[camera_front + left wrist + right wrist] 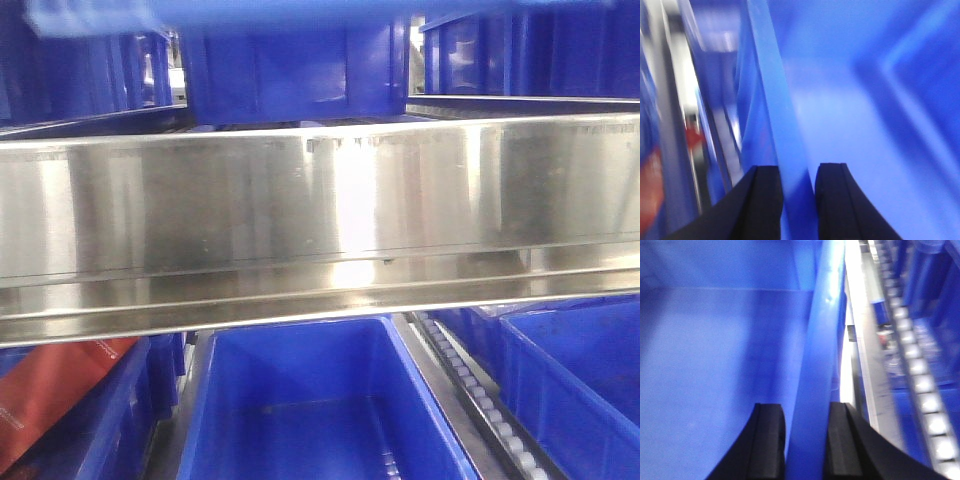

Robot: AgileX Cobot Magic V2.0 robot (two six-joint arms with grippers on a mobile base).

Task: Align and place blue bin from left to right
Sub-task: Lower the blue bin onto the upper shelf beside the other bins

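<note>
Left gripper [799,200]: clamped on blue bin [774,110] side wall, rim between both fingers.
Right gripper [807,440]: clamped astride the opposite wall.

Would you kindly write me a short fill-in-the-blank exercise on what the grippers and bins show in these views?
1. The left gripper and the right gripper each grip a wall of the held bin, whose colour is ____.
2. In the front view, the centre bin below the steel beam is ____ inside.
3. The flat item in the lower-left bin is ____ in colour.
4. The roller track runs on the centre bin's ____ side.

Missing words: blue; empty; red; right.
</note>
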